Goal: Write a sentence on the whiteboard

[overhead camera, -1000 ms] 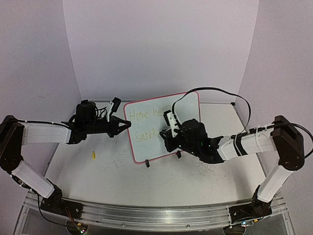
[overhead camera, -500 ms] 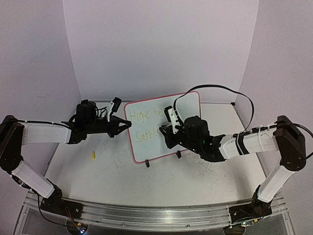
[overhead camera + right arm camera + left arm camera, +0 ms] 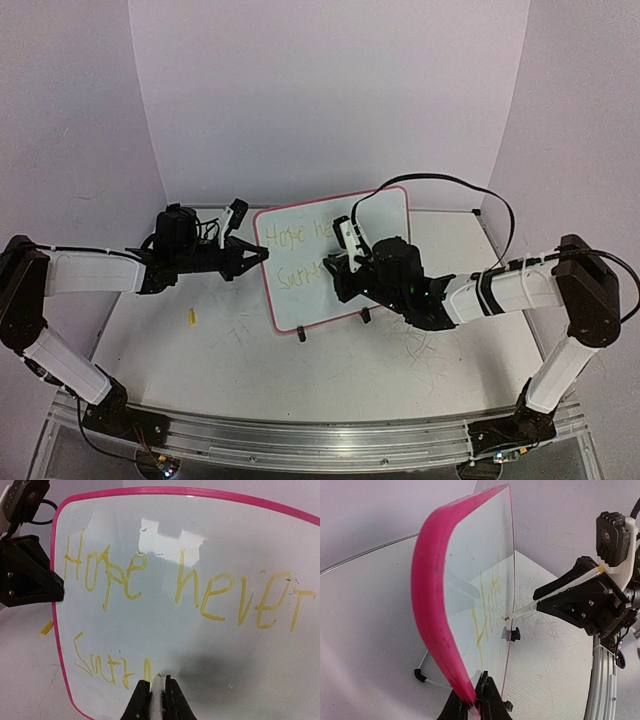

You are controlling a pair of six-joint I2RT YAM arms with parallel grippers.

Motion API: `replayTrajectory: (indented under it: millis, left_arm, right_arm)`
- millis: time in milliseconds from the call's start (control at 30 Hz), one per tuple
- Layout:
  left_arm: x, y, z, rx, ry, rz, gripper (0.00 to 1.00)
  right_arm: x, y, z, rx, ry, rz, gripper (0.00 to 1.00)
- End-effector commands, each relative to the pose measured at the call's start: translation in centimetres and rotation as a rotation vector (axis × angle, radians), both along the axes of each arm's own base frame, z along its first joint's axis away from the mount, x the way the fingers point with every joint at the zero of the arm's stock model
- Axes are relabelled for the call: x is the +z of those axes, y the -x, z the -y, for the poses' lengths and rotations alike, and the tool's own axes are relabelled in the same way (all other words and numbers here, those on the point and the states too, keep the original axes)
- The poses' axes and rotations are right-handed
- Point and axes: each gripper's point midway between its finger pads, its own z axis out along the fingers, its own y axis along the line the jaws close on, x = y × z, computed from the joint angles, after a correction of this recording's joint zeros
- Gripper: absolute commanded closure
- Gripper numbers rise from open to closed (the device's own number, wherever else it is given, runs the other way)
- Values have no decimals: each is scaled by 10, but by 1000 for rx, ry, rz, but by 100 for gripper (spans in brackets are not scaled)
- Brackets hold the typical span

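The large rectangular whiteboard with a thin pink frame (image 3: pixel 295 302) stands upright on the pale worktop (image 3: pixel 230 370), between the two arms. The left fingers (image 3: pixel 489 707) are closed on its left edge and hold it steady. The right fingers (image 3: pixel 141 702) are closed around a thin white marker with a yellow tip (image 3: pixel 555 597), and this tip touches the board on the lower line.

The yellow handwritten sentence (image 3: pixel 200 587) has its first line, "Hope never", complete. Below it there are only the first letters of the last word. So the step in hand is, as I judge, the writing of this last word. The next move calls for carrying the tip to the right along the lower line with light, even pressure, while the left arm resists the push.

Compared with one second ago, the right wrist has gone a little up in the top view. The board and the left arm have not moved.
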Motion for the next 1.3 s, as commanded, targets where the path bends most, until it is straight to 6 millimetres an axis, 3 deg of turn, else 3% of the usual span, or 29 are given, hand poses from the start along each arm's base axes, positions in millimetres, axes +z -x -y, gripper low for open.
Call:
replayTrajectory:
  millis: [0,500,867,1267]
  left_arm:
    - [-11,-18,-15,88,-120,79,100]
    - [-13,-19,-14,86,-122,75,100]
    - [-12,-19,-14,85,-120,75,100]
    - [-12,-18,-14,84,-121,76,100]
  right_arm:
    - [3,-9,6,-56,-3,9,100]
    - [-21,2,7,-37,0,-64,100]
    - [13,-10,5,-74,-64,-1,100]
    - [19,-21,17,-134,-81,11,100]
